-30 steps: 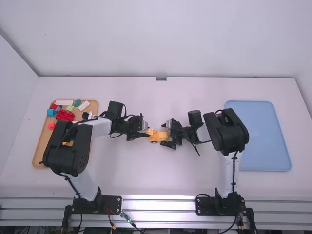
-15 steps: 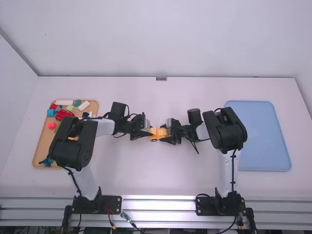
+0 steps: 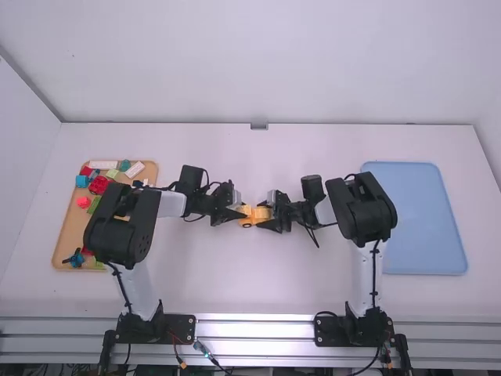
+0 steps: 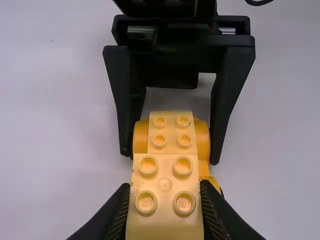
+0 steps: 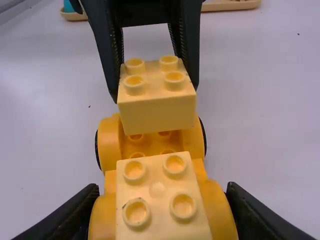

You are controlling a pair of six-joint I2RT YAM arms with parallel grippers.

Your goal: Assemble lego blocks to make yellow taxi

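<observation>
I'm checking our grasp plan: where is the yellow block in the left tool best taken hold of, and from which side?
The block is probably best pinched across two opposite flat side walls, as the left tool does, coming from the end away from the wheeled base. Those walls look plain and parallel, and this leaves the studs on top free.

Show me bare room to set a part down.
Free: table between yellow car and far edge, or car and metal rail; the blue tray. Crowded: around the car, between left hand and right hand; brown tray holding blocks.
</observation>
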